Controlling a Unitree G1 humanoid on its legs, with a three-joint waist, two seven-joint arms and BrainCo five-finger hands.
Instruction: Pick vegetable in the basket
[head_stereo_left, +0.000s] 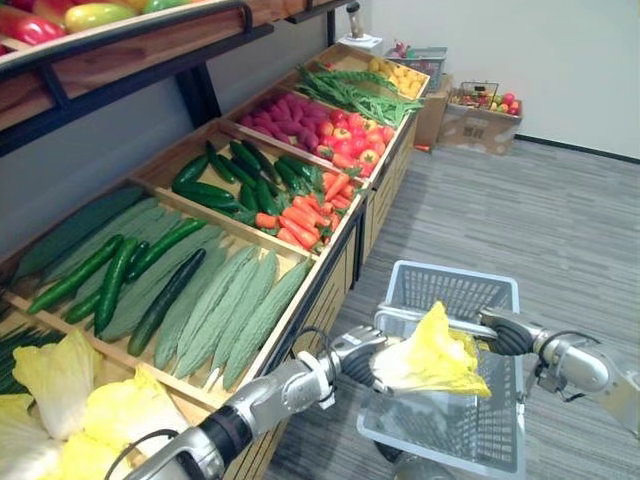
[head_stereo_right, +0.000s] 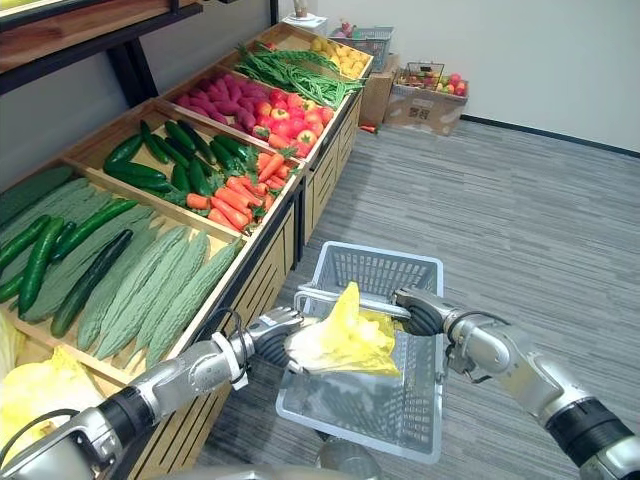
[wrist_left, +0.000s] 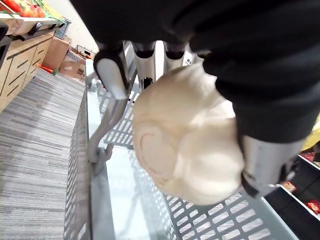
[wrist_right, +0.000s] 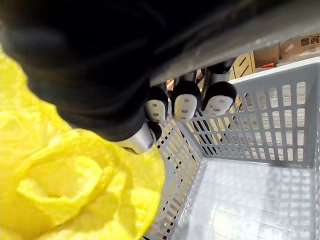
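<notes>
The left hand (head_stereo_left: 362, 350) has its fingers and thumb curled round the pale, rounded stem end of a cabbage (head_stereo_left: 432, 355), a smooth cream knob from which crinkled yellow leaves fan out to a loose point. The cabbage hangs over the left side of the basket (head_stereo_left: 455, 275), level with the handle (head_stereo_right: 322, 296) and clear of the basket's floor. The right hand (head_stereo_right: 420, 310) is just right of the leaves, its dark-tipped fingers (wrist_right: 185, 102) wrapped round the grey bar of the handle. The basket is pale grey plastic, rectangular, with lattice walls and a smooth glossy floor, and it is held above a grey striped floor (head_stereo_left: 520, 220). To the left runs a wooden bench (head_stereo_left: 328, 275) divided into slanted compartments: more yellow cabbages (head_stereo_left: 70, 400) in the nearest, then warty pale green bitter gourds (head_stereo_left: 230, 310) beside long cucumbers (head_stereo_left: 110, 275), then darker, stubbier cucumbers (head_stereo_left: 235, 175) with orange carrots (head_stereo_left: 300, 225), then purple sweet potatoes (head_stereo_left: 285, 115) with red and yellow peppers (head_stereo_left: 355, 140), and farthest thin green beans (head_stereo_left: 355, 90) next to small yellow fruit (head_stereo_left: 400, 78). At the far right a cardboard box (head_stereo_left: 480, 125) stands against the wall.
</notes>
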